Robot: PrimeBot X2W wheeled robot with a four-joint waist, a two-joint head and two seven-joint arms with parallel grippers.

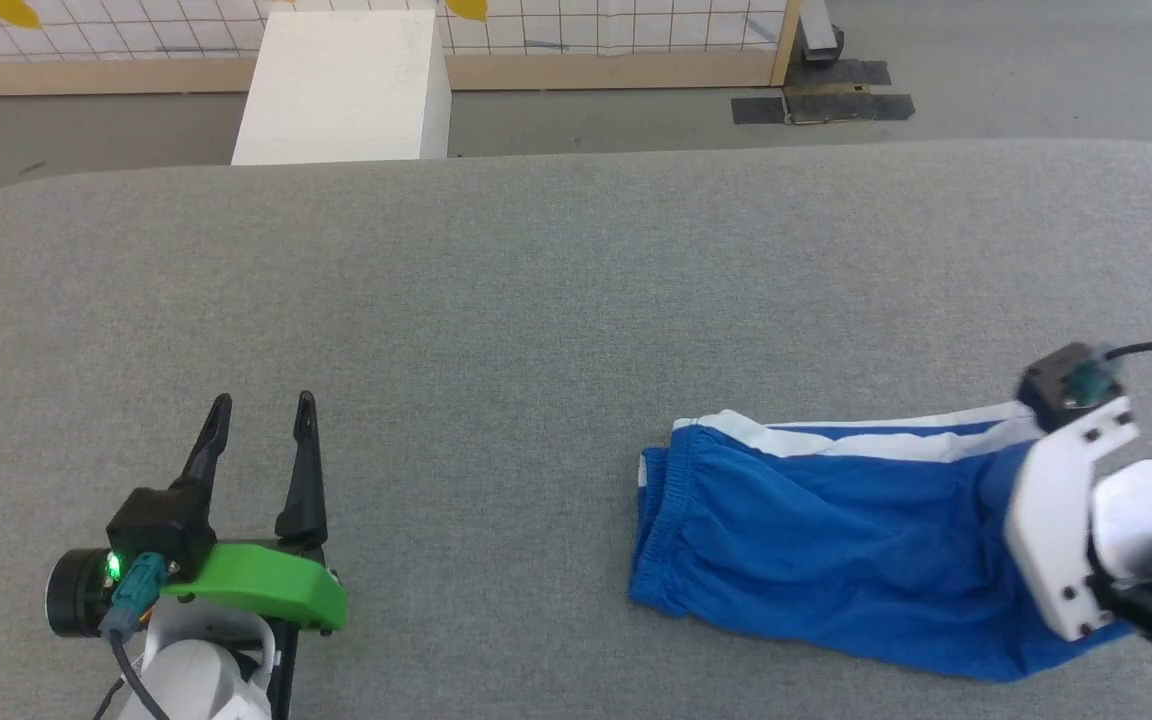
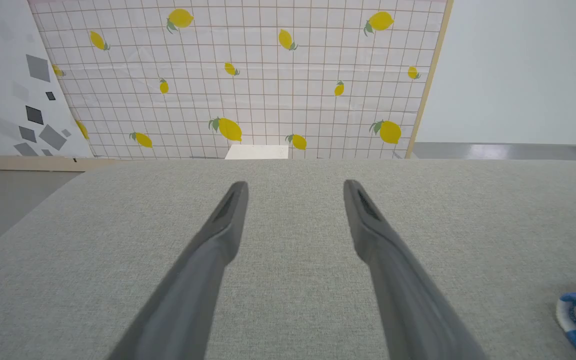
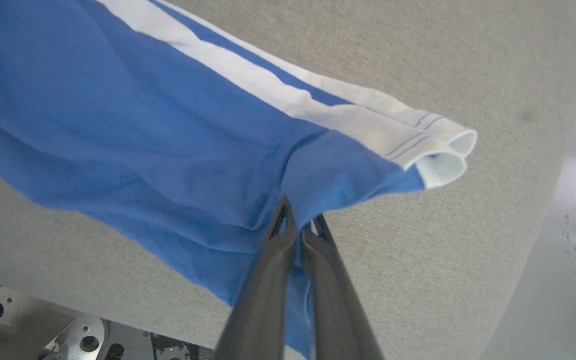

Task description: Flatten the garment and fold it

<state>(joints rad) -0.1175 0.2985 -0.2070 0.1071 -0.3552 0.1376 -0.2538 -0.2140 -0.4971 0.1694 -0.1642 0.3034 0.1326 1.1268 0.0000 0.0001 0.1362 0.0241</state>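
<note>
Royal-blue shorts (image 1: 816, 540) carry white stripe bands along one edge. The table (image 1: 536, 300) is speckled light grey. Beyond the table, a white grid backdrop (image 2: 268, 75) shows yellow lemons; a box (image 1: 346, 90) is white.

Left gripper (image 1: 265, 400) spread, right gripper (image 3: 299, 215) pinched

Open table (image 1: 496, 300) at left, garment (image 1: 816, 530) blocking right

Hidden bits of garment (image 1: 816, 530)
Head view: rt end behind white wrist part (image 1: 1061, 520). Left wrist view: cut off at edge.
</note>
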